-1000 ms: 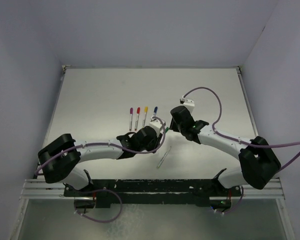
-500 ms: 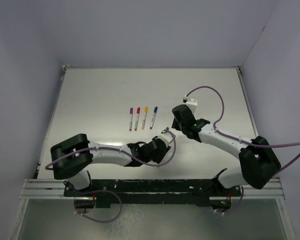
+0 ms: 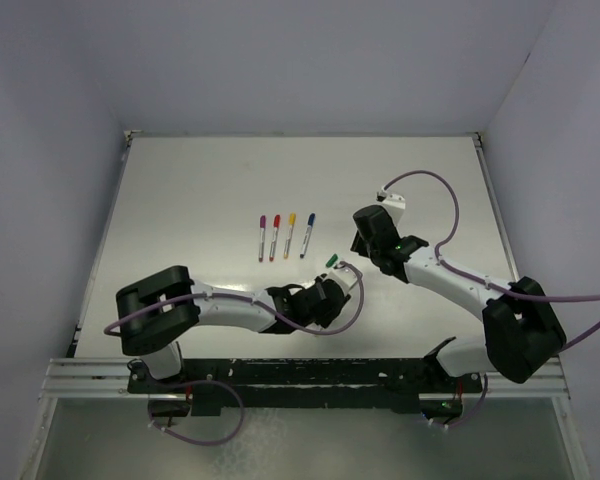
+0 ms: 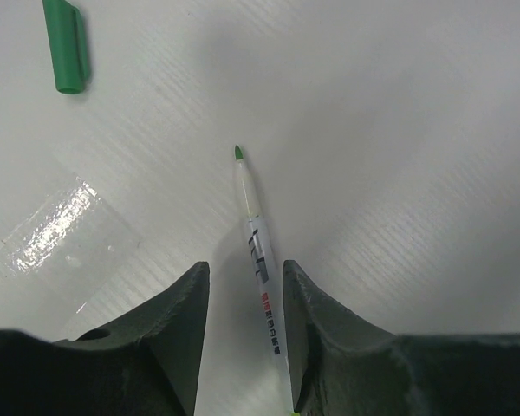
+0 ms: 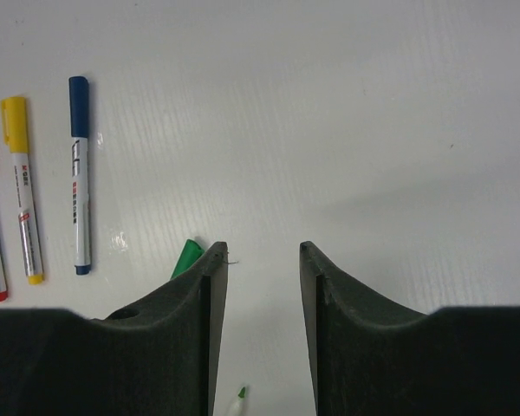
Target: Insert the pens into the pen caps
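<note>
Left gripper (image 4: 245, 277) is sitting part-open, straddling the uncapped green pen (image 4: 258, 251) lying flat on the table (image 4: 399, 130) (not pinching it); green cap (image 4: 68, 45) is lying apart; right gripper (image 5: 263, 256) is hovering spread and empty beside that cap; both arms are reaching low toward centre.

Left arm (image 3: 230, 305) stretched low toward the right, left gripper (image 4: 243, 269) angled down, jaws partly spread, right arm (image 3: 450, 285) reaching inward to centre, right gripper (image 5: 260, 247) tilted down, jaws apart
</note>
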You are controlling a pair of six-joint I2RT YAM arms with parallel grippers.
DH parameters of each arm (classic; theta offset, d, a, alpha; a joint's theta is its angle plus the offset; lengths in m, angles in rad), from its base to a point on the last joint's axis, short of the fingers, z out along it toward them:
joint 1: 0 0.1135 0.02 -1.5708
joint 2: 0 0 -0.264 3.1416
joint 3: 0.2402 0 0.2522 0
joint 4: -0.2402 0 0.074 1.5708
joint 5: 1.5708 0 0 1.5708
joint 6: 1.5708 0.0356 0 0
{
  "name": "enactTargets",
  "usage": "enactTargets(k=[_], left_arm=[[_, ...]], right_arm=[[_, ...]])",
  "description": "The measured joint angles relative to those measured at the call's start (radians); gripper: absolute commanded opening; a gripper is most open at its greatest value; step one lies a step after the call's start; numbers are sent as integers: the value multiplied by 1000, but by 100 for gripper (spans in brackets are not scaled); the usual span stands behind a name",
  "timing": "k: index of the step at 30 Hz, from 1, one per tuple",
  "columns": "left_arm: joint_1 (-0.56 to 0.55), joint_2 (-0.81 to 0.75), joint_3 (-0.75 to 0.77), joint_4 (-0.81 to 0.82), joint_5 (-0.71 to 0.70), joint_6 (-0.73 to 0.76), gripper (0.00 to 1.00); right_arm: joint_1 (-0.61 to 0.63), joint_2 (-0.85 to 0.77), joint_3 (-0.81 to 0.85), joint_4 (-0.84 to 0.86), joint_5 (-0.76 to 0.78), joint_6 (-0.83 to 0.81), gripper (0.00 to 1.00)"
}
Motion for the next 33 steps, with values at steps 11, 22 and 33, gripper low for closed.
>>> enactTargets(k=[11,22,33], left_arm=[[-8,31,33,-115,1,-10,37],[-11,82,143,-285,6,-38,27],[-12,167,258,-367,5,-89,13]], right_arm=[[-1,0,0,4,-3,0,41],[-1,-16,0,4,-13,0,41],[-2,-57,0,-1,-26,0,41]])
